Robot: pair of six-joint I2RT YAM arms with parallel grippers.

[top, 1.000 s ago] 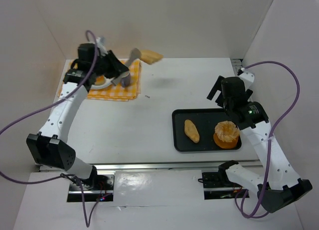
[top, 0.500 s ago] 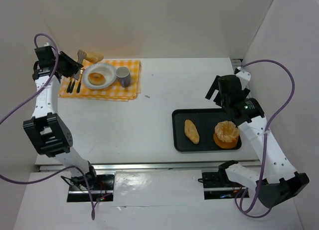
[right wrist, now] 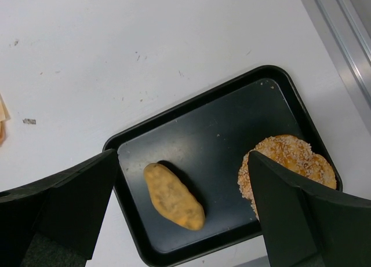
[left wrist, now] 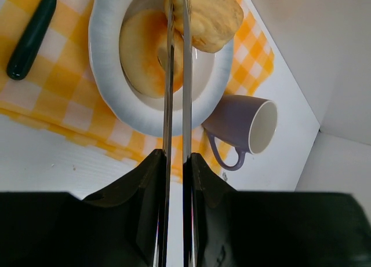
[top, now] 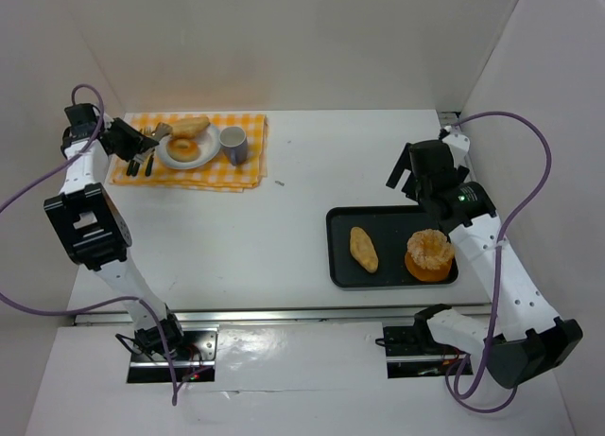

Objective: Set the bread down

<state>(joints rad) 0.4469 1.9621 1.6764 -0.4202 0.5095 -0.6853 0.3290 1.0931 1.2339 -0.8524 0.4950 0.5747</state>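
Observation:
My left gripper [left wrist: 177,157] is shut on a pair of metal tongs [left wrist: 177,76]. The tongs' blades pinch an oval roll of bread [left wrist: 211,18] over the far side of a white plate [left wrist: 107,81]. A glazed ring of bread [left wrist: 145,52] lies on that plate. From above, the roll [top: 189,126] sits at the plate's back rim, with my left gripper [top: 126,139] to its left. A second oval roll [right wrist: 173,196] lies in the black tray [right wrist: 220,134]. My right gripper [right wrist: 182,212] hangs open above it, holding nothing.
A purple mug [top: 233,145] stands right of the plate on a yellow checked cloth [top: 222,174]. Dark-handled cutlery [left wrist: 32,38] lies left of the plate. A round orange fluted pastry [top: 429,253] fills the tray's right side. White walls close in the table.
My left arm has swung from the back middle to the far left. It brought the roll in the tongs down over the plate. The right arm has barely moved.

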